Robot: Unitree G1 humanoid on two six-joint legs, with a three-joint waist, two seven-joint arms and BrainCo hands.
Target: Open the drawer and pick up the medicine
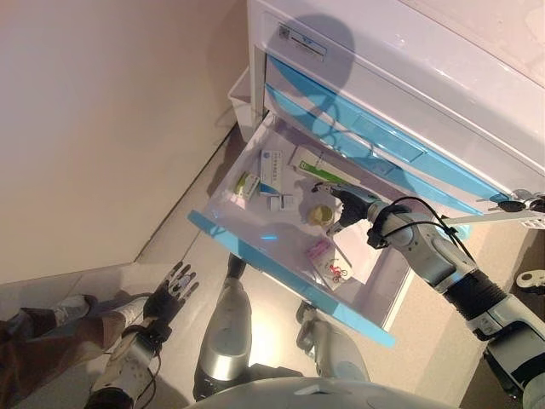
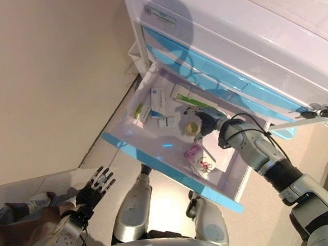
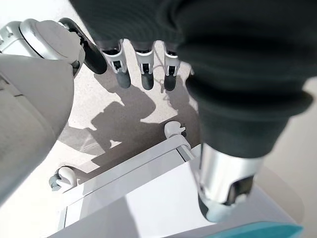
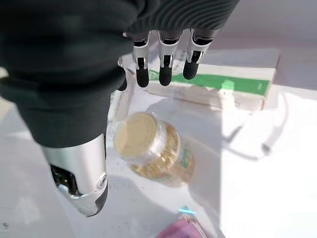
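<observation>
The white cabinet's drawer (image 1: 255, 247) with a blue front stands pulled open. Inside it lies a small clear medicine bottle (image 1: 320, 214) with a yellow lid, also seen in the right wrist view (image 4: 153, 148). My right hand (image 1: 349, 204) reaches into the drawer right beside the bottle, open. Its fingers (image 4: 166, 69) are straight over a green-and-white box (image 4: 218, 84), and its thumb (image 4: 81, 173) is on the bottle's other side, not closed on it. My left hand (image 1: 170, 294) hangs low at the left, open and empty.
The drawer also holds a white-and-blue box (image 1: 271, 170), a small green box (image 1: 247, 183) and a pink packet (image 1: 322, 253). Shut blue-handled drawers of the cabinet (image 1: 383, 60) lie above. Keys (image 1: 511, 204) hang at the right. A person's leg and shoe (image 1: 51, 319) are at the lower left.
</observation>
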